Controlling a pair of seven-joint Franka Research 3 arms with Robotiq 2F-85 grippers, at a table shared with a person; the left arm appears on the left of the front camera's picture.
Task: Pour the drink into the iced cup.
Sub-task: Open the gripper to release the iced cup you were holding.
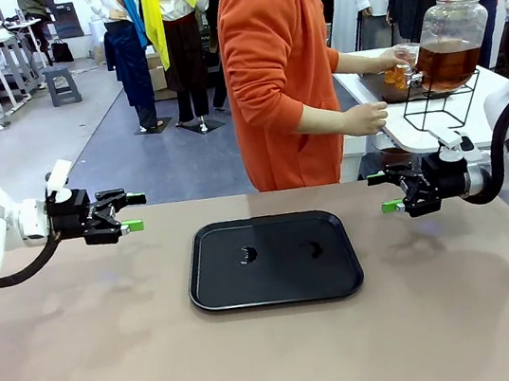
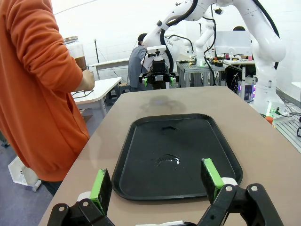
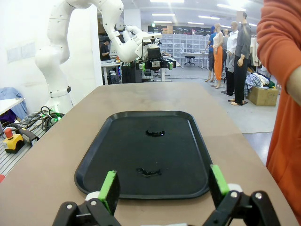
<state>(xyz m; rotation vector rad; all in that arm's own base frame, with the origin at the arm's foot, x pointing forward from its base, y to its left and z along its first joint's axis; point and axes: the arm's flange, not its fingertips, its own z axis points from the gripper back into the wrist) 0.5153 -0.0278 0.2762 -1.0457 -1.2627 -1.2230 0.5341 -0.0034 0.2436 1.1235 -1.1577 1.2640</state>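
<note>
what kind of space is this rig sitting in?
Looks like a robotics lab on an open industrial floor. A person in an orange top works beside the brown table with its black tray, filling from a drink dispenser; shelving racks stand farther back.

One tray (image 1: 278,288), one drink dispenser (image 1: 451,38), two pincers, one person (image 1: 280,72) beside the table.

Bright even overhead light; glare spots on black tray (image 1: 279,287); soft shadows; wrist views bowed at edges
</note>
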